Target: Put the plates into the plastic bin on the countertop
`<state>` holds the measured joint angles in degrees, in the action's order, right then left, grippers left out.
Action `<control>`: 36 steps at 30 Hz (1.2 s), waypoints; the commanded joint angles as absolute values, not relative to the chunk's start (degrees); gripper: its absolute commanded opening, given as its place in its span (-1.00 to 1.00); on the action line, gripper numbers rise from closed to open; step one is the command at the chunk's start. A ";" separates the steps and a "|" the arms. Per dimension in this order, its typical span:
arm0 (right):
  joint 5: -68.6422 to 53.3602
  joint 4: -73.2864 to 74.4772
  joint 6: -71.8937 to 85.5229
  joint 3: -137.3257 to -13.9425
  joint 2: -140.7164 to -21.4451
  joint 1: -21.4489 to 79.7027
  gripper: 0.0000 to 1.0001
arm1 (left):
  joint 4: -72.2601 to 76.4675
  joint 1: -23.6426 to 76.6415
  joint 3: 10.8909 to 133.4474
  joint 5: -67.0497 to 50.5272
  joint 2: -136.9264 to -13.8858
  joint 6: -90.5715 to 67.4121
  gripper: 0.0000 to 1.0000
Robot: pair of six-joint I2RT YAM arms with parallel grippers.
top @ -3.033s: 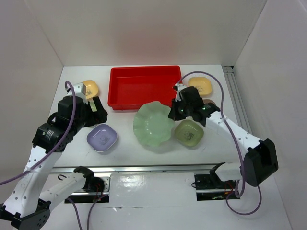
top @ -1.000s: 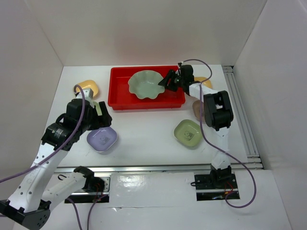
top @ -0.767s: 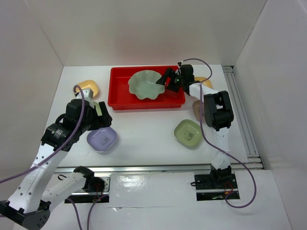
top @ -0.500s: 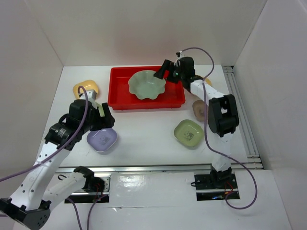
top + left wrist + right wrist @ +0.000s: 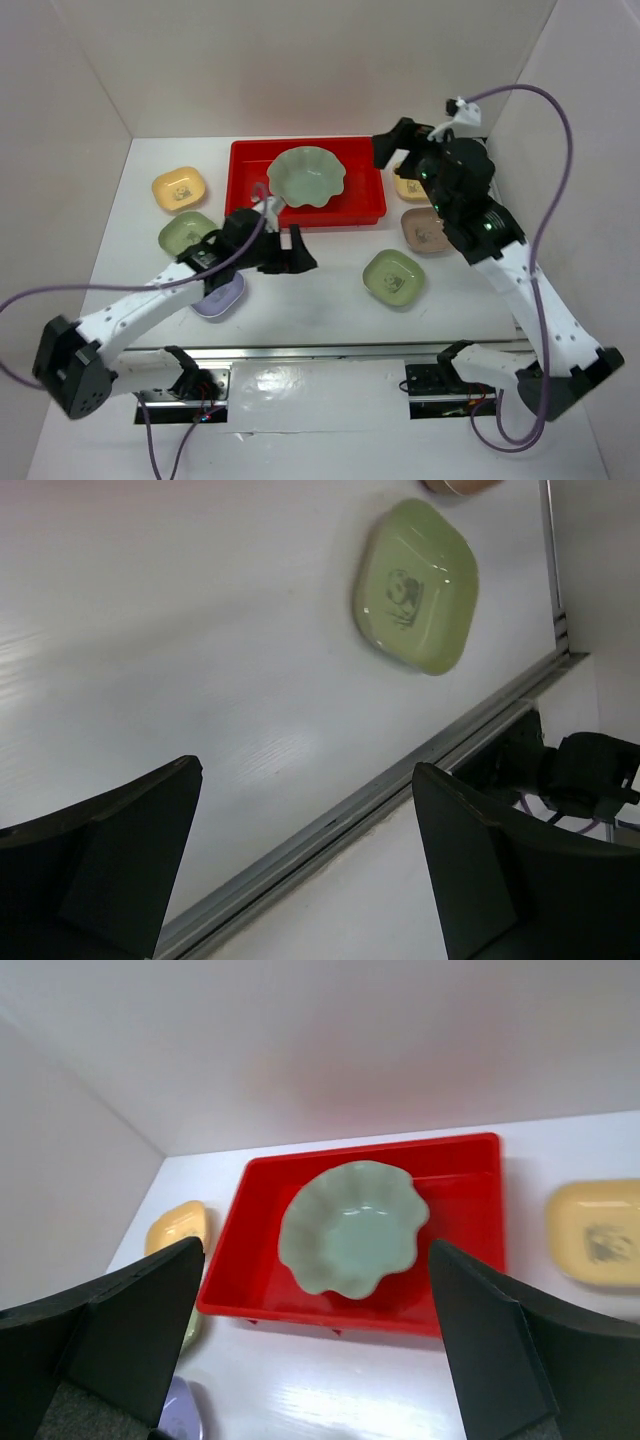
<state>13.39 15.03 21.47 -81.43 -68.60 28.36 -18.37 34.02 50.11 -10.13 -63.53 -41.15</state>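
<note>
The large pale-green scalloped plate lies inside the red plastic bin. My right gripper hangs open high above the bin's right end, holding nothing. My left gripper is open and empty, low over the white countertop in front of the bin. On the countertop are a yellow plate, a light green plate, a lavender plate half under the left arm, an olive-green plate, a brown plate and a partly hidden yellow plate.
White walls close the countertop at the back and both sides. A metal rail runs along the right edge and another along the near edge. The left forearm stretches diagonally across the left half.
The right gripper opened, left the large plate in the bin and rose up to the right. The left arm swung right from the lavender plate towards the middle, uncovering a light green plate.
</note>
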 commanded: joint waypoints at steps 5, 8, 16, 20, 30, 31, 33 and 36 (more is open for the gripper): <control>25.22 29.00 20.84 -78.31 -61.18 29.71 1.00 | 2.63 48.24 56.50 -4.39 -87.84 -41.67 0.97; 23.12 30.15 20.83 -78.23 -59.60 30.23 1.00 | 5.96 49.57 59.50 -1.68 -93.85 -40.17 0.94; 18.64 26.98 20.30 -74.54 -56.16 30.76 1.00 | 6.42 51.15 68.97 2.72 -107.20 -39.64 0.94; 18.63 26.46 20.30 -73.39 -56.16 30.76 1.00 | 7.12 51.15 71.19 1.93 -111.61 -40.17 0.81; 18.63 26.98 19.78 -72.95 -55.11 30.76 1.00 | 7.73 51.68 70.40 3.96 -113.90 -40.69 0.39; 18.63 26.98 19.78 -72.95 -54.50 30.76 1.00 | 7.73 51.68 70.40 3.96 -113.91 -40.69 0.39; 19.16 26.98 19.78 -72.34 -54.49 30.76 1.00 | 7.73 52.29 70.93 3.96 -115.13 -40.08 0.39; 19.69 26.98 19.78 -71.81 -54.49 30.76 1.00 | 6.42 53.52 72.33 5.61 -115.83 -39.38 0.23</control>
